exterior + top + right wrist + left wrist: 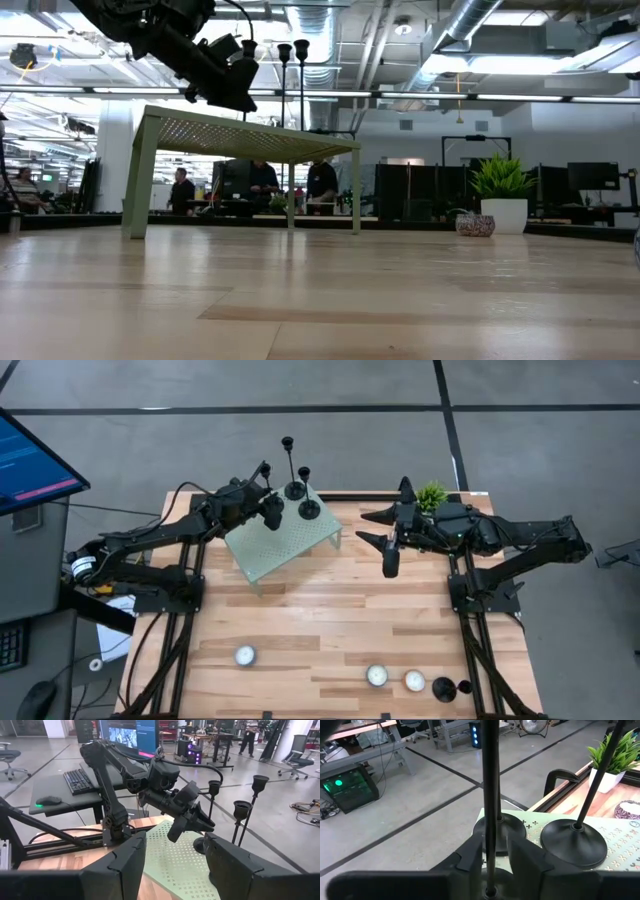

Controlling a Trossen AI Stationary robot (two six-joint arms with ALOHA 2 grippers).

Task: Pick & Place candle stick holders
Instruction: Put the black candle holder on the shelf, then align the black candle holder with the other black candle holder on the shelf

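Three slim black holders (300, 485) upright on the green stand's (270, 550) far end, fourth holder (448, 688) standing at the table's near right edge
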